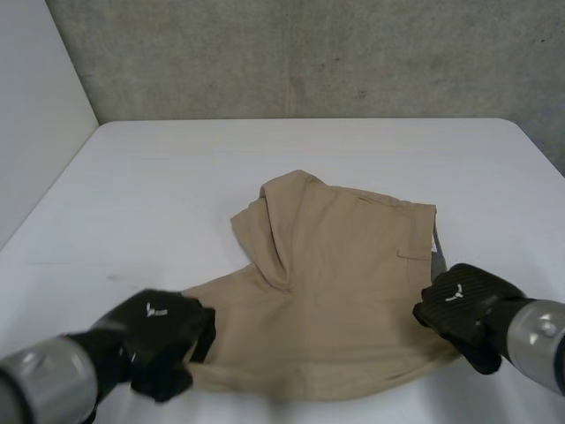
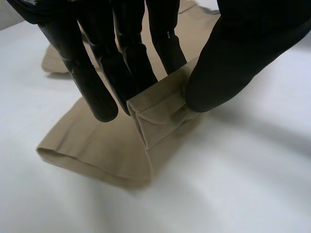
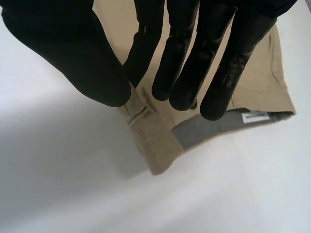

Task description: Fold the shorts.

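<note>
**Left.** My left hand [image 1: 163, 340] is at the near left corner of the shorts [image 1: 344, 291], on the leg hem [image 2: 155, 109]. Thumb and fingers [image 2: 97, 77] are pinched on that hem, which is doubled between them. The hold sits at the very edge of the cloth.

**Middle.** The shorts lie toward the front of the white table [image 1: 265, 150], mostly flat, tan side up. A raised ridge of bunched cloth [image 1: 278, 234] runs from the far left part toward the centre.

**Right.** My right hand [image 1: 463, 305] is at the right edge, on the waistband corner [image 3: 146, 136]. Thumb and fingers pinch it. The grey lining [image 3: 209, 128] and a white label [image 3: 255, 116] show just beside the fingertips.

**Risks, in my judgement.**
- Both holds are shallow. Either corner could slip out on lifting, dropping one side and skewing the fold.
- If the right pinch has only one layer, the lower layer would trail behind.
- Uneven lift between the hands would drag the cloth across the table.
- The ridge, if not pulled out first, would be folded in as a crease.
</note>
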You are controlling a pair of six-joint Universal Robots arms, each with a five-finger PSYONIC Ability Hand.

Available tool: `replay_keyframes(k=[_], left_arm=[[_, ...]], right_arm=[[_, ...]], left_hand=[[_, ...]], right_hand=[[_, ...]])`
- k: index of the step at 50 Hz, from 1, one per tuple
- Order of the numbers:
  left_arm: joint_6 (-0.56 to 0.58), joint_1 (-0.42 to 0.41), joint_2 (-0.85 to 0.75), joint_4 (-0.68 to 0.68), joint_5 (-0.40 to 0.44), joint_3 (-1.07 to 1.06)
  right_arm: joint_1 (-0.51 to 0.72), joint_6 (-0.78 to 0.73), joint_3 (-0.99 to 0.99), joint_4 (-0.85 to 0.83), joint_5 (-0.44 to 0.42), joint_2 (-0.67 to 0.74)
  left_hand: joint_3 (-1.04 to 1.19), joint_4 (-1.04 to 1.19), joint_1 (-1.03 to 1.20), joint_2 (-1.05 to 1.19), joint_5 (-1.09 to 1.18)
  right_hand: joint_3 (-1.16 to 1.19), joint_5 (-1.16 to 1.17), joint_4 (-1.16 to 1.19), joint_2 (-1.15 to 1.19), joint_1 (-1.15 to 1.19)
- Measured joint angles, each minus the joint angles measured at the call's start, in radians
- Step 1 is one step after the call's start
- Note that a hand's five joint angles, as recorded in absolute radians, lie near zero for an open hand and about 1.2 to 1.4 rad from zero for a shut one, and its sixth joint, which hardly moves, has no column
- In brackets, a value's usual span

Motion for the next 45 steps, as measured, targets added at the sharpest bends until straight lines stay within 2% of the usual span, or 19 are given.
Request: replay_keyframes(k=[4,6,8,13,18,21,24,27,30,36,38,41,43,44,45], left_arm=[[-0.001,0.033,-0.185,0.144,-0.014,0.073],[-0.001,0.036,-0.243,0.174,-0.028,0.112],[-0.001,0.036,-0.344,0.213,-0.066,0.211],[-0.001,0.026,-0.480,0.251,-0.170,0.471],[-0.002,0.007,-0.525,0.337,-0.265,0.736],[-0.004,-0.003,-0.505,0.489,-0.329,0.887],[-0.004,-0.010,-0.459,0.645,-0.377,0.950],[-0.004,-0.019,-0.402,0.800,-0.419,0.965],[-0.003,-0.030,-0.364,0.886,-0.439,0.941],[-0.002,-0.055,-0.338,0.908,-0.440,0.776],[-0.001,-0.064,-0.336,0.899,-0.436,0.698],[0.000,-0.074,-0.334,0.888,-0.432,0.623],[0.000,-0.079,-0.331,0.883,-0.431,0.592],[0.001,-0.082,-0.328,0.880,-0.430,0.577],[0.001,-0.085,-0.326,0.878,-0.430,0.565]], right_arm=[[0.006,0.033,-0.037,-0.097,0.006,0.133],[0.008,0.039,-0.057,-0.120,0.021,0.163],[0.016,0.050,-0.124,-0.174,0.075,0.220],[0.049,0.084,-0.315,-0.275,0.167,0.277],[0.086,0.156,-0.538,-0.404,0.200,0.289],[0.101,0.222,-0.666,-0.549,0.200,0.278],[0.106,0.271,-0.729,-0.695,0.197,0.260],[0.107,0.303,-0.753,-0.816,0.197,0.244],[0.111,0.322,-0.755,-0.902,0.198,0.233],[0.148,0.338,-0.690,-0.881,0.203,0.243],[0.168,0.357,-0.647,-0.850,0.205,0.254],[0.183,0.399,-0.599,-0.805,0.210,0.269],[0.188,0.434,-0.578,-0.774,0.213,0.277],[0.190,0.461,-0.566,-0.749,0.214,0.283],[0.190,0.488,-0.557,-0.726,0.215,0.288]], left_hand=[[0.000,0.000,0.000,0.000,0.000],[0.000,0.000,0.000,0.000,0.000],[0.000,0.000,0.000,0.000,0.000],[0.000,0.000,0.000,0.000,0.000],[0.000,0.000,0.000,0.000,0.000],[0.000,0.000,0.000,0.000,0.000],[0.000,0.000,0.000,0.000,0.000],[0.000,0.000,0.000,0.000,0.000],[0.000,0.000,0.000,0.000,0.000],[0.000,0.000,0.000,0.000,0.000],[0.000,0.000,0.000,0.001,0.000],[0.004,0.000,0.000,0.001,0.000],[0.004,0.000,0.000,0.001,0.000],[0.004,0.000,0.000,0.001,0.000],[0.004,0.000,0.000,0.001,0.000]], right_hand=[[0.000,0.000,0.000,0.000,0.010],[0.000,0.000,0.000,0.000,0.010],[0.000,0.000,0.000,0.000,0.010],[0.000,0.000,0.000,0.000,0.010],[-0.003,0.003,0.000,0.004,0.023],[-0.003,0.004,0.000,0.004,0.023],[-0.003,0.004,0.000,0.004,0.023],[-0.003,0.005,0.001,0.004,0.023],[-0.003,0.006,0.001,0.004,0.023],[-0.034,-0.020,-0.033,-0.029,0.001],[-0.188,-0.138,-0.174,-0.176,-0.115],[-0.566,-0.524,-0.556,-0.559,-0.435],[-0.603,-0.576,-0.605,-0.595,-0.475],[-0.778,-0.760,-0.780,-0.770,-0.616],[-0.778,-0.760,-0.780,-0.770,-0.616]])
